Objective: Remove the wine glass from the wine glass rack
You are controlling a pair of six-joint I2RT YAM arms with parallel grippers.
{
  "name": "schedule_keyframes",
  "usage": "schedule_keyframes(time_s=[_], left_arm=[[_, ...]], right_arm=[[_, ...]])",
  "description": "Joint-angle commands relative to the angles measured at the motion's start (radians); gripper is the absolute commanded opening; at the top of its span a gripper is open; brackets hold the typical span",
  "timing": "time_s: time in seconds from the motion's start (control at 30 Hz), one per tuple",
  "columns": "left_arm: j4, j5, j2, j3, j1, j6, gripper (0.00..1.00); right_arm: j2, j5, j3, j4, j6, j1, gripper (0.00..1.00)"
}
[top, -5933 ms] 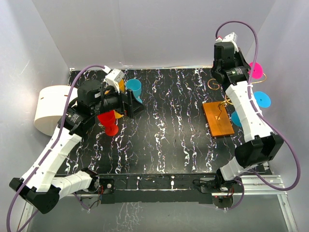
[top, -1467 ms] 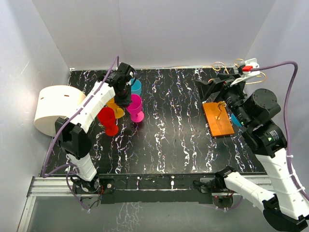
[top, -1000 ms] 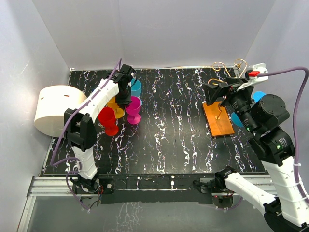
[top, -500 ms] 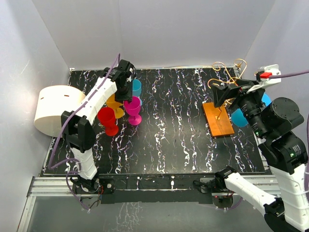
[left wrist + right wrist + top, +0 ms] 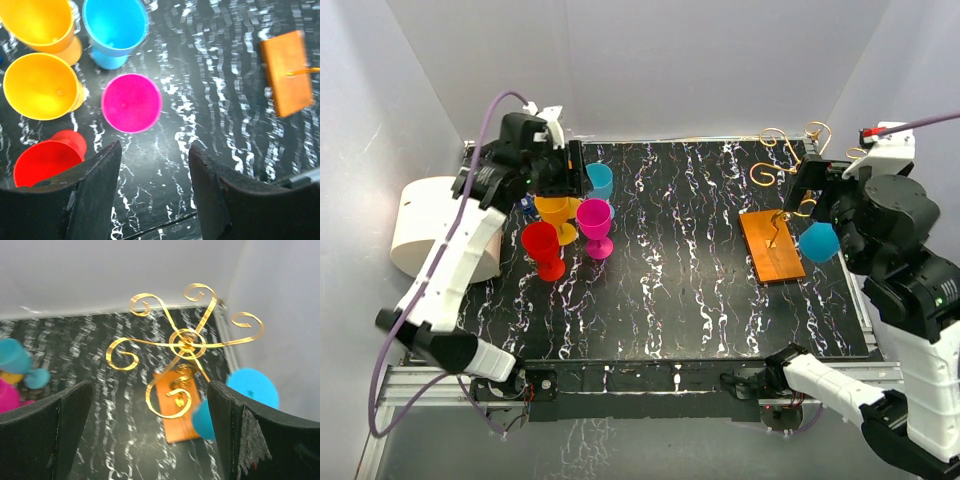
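Note:
A blue wine glass (image 5: 817, 241) hangs upside down from the wine glass rack, whose orange base plate (image 5: 772, 247) carries curled gold hooks (image 5: 788, 150). From the right wrist I look down on the hooks (image 5: 185, 342), the base plate (image 5: 172, 422) and the hanging glass's round foot (image 5: 252, 386). My right gripper (image 5: 812, 178) (image 5: 149, 385) hovers above the rack, open and empty. My left gripper (image 5: 564, 172) (image 5: 155, 146) is raised over the glasses at the far left, open, with nothing between its fingers.
A magenta glass (image 5: 595, 225) (image 5: 131, 102), a red one (image 5: 542, 248) (image 5: 42, 162), a blue one (image 5: 599, 180) (image 5: 115, 25) and two orange ones (image 5: 40, 86) (image 5: 37, 22) stand upright at the table's left. A white cylinder (image 5: 425, 225) sits at the left edge.
My left gripper has let go of the magenta glass and lifted back to the left. My right arm has risen above the rack.

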Motion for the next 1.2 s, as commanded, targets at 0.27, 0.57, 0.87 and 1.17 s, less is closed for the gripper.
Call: schedule_keyframes(time_s=[0.27, 0.57, 0.87, 1.17], left_arm=[[0.317, 0.408, -0.289, -0.172, 0.003, -0.043, 0.77], [0.388, 0.531, -0.374, -0.272, 0.003, -0.053, 0.91], [0.405, 0.569, -0.424, -0.324, 0.003, -0.048, 0.93], [0.388, 0.550, -0.432, -0.313, 0.003, -0.024, 0.94]], right_arm=[[0.140, 0.437, 0.063, -0.247, 0.038, -0.002, 0.73], [0.224, 0.568, 0.006, -0.319, 0.077, -0.002, 0.56], [0.270, 0.588, -0.014, -0.190, 0.004, -0.067, 0.59], [0.307, 0.490, -0.042, -0.100, -0.093, -0.197, 0.58]])
